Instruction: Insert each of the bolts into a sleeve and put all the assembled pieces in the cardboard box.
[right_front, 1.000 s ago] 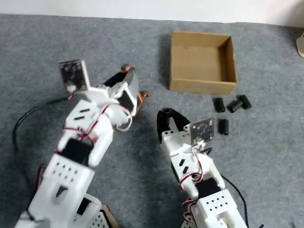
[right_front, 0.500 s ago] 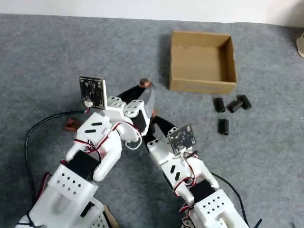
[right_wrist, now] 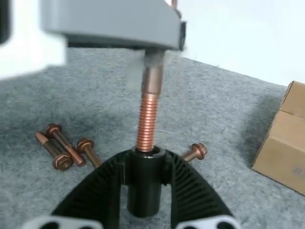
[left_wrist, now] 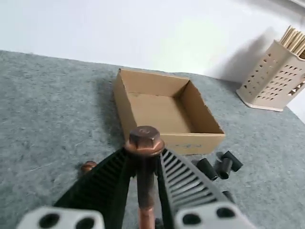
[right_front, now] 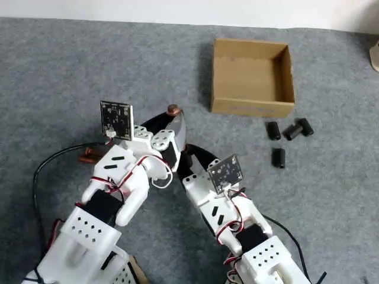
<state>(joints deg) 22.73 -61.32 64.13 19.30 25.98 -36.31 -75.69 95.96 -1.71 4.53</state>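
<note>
Left gripper [left_wrist: 144, 153]: my fingers are clamped on the shank of a copper bolt [left_wrist: 144, 138], just below its hex head. The bolt stands upright, head up, held above the counter [right_front: 71, 65].

Right gripper [right_wrist: 146, 162]: closed on a black sleeve [right_wrist: 143, 188], which is held upright with its open end up. It sits directly beneath the left gripper, and in the high view the two arms meet near the middle of the counter.

Alignment: in the right wrist view the bolt's threaded end comes straight down to the mouth of the sleeve. I cannot tell how far it has entered.

Loose stock: four sleeves [right_front: 272, 130] [right_front: 298, 128] [right_front: 278, 157] lie on the counter just in front of the cardboard box [right_front: 251, 106], to its right-hand corner. Spare bolts [right_wrist: 57, 145] lie in a small group on the grey surface on the left arm's side, with one more [right_wrist: 195, 152] apart from them.

Cardboard box: open top, standing at the far side of the counter, well apart from both grippers.

A beige perforated holder [left_wrist: 281, 71] with wooden sticks stands beyond the box.
</note>
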